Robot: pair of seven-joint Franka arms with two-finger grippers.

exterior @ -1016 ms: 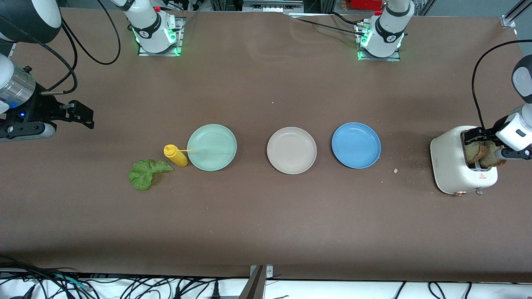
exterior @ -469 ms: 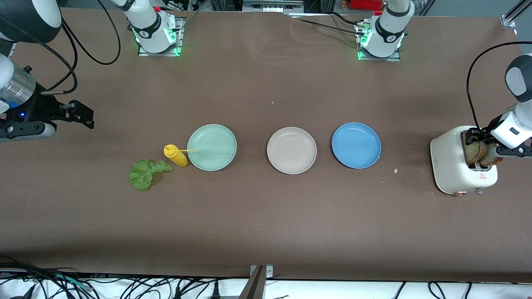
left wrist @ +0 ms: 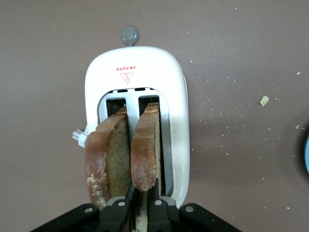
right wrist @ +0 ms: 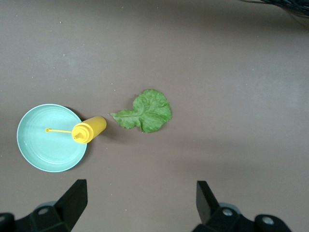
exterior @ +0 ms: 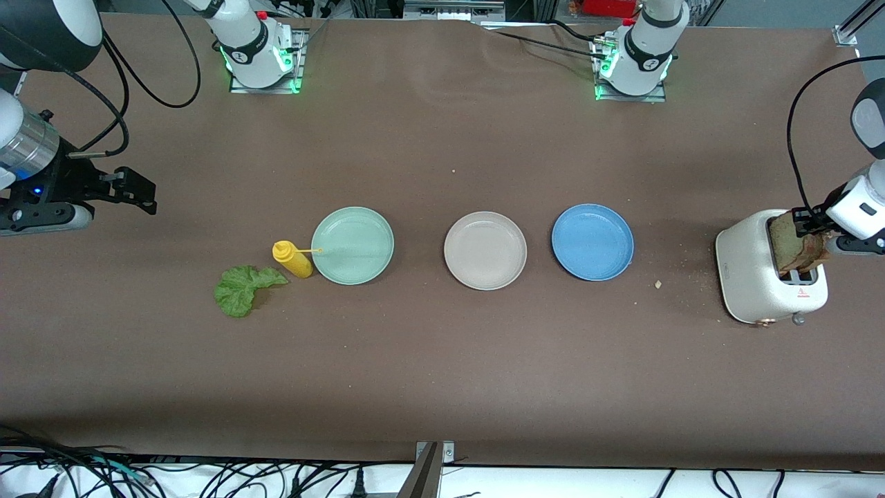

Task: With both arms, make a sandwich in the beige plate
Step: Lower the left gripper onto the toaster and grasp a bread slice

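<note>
The beige plate (exterior: 485, 250) lies empty at the table's middle. A white toaster (exterior: 757, 277) stands at the left arm's end and holds two brown-crusted bread slices. My left gripper (exterior: 814, 232) is over the toaster and shut on one slice (exterior: 794, 245), still in its slot. In the left wrist view the gripper (left wrist: 143, 192) pinches that slice's (left wrist: 146, 150) top edge, with the other slice (left wrist: 108, 154) beside it in the toaster (left wrist: 135, 67). A green lettuce leaf (exterior: 238, 290) (right wrist: 147, 112) lies toward the right arm's end. My right gripper (exterior: 138, 194) (right wrist: 140, 198) waits open and empty above bare table there.
A mint-green plate (exterior: 352, 245) (right wrist: 50, 137) and a blue plate (exterior: 592, 242) flank the beige plate. A yellow squeeze bottle (exterior: 292, 259) (right wrist: 89, 129) lies between the lettuce and the mint plate, its nozzle over that plate. Crumbs lie near the toaster.
My left gripper has closed on one bread slice still in its slot. The right arm has not moved.
</note>
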